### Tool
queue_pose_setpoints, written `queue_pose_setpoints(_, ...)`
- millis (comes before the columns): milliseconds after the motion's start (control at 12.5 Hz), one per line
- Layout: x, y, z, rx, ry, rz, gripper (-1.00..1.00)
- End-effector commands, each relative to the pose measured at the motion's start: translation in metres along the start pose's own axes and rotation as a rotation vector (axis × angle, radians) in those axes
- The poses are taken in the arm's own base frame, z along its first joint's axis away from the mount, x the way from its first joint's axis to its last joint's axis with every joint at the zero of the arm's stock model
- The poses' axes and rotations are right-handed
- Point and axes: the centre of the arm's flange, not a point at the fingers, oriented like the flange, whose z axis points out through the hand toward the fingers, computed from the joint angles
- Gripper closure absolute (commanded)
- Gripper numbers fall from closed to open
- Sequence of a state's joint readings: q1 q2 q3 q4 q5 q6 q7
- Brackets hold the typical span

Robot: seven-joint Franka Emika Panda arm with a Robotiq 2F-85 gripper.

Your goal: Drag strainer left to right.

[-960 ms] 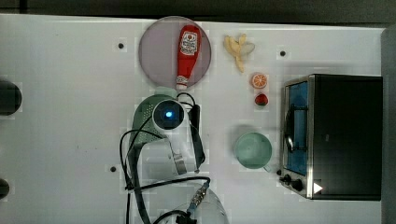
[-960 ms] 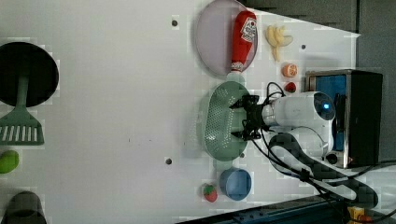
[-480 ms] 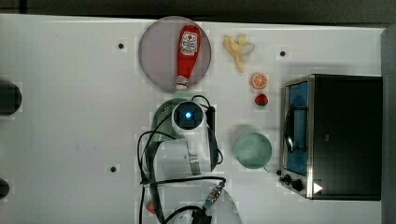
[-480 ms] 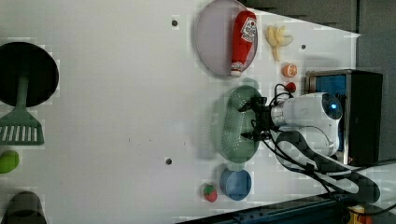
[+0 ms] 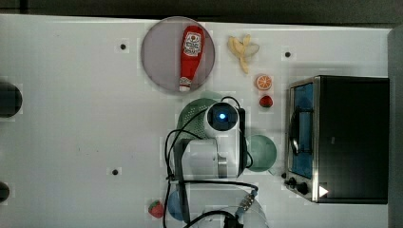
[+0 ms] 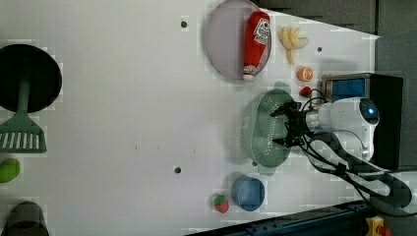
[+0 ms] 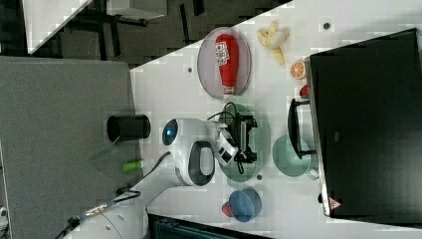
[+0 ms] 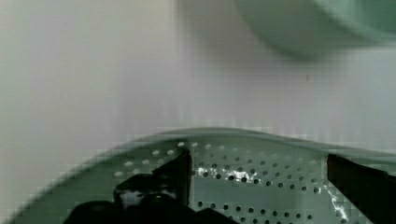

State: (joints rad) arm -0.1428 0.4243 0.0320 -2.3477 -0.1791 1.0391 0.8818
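strainer (image 6: 260,130) long axis runs vertically in left view.

The strainer (image 6: 258,132) looks like matt, perforated plastic on a smooth white table (image 6: 123,98).

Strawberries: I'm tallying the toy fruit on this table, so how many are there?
2. One strawberry lies just below the orange slice, beside the oven, in the top view. The other strawberry sits at the top view's bottom edge, left of the blue bowl. The arm may hide more.
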Motion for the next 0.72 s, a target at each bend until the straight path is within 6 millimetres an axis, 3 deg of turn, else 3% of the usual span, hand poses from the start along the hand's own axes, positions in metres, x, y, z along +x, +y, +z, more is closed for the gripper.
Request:
queue_pose_setpoints(80,0.024,-0.005,-0.008,0.034,0.006,-0.046,-1.0)
queue_pose_setpoints(320,0.041,-0.003,-0.007,0.034,0.015,-0.023,-1.0)
queue_pose_setpoints(480,0.041,-0.004,-0.008,0.037,0.016,-0.078,-1.0)
queue_pose_setpoints(720,0.03,-0.008,-0.035,0.073,0.023,-0.306,-1.0)
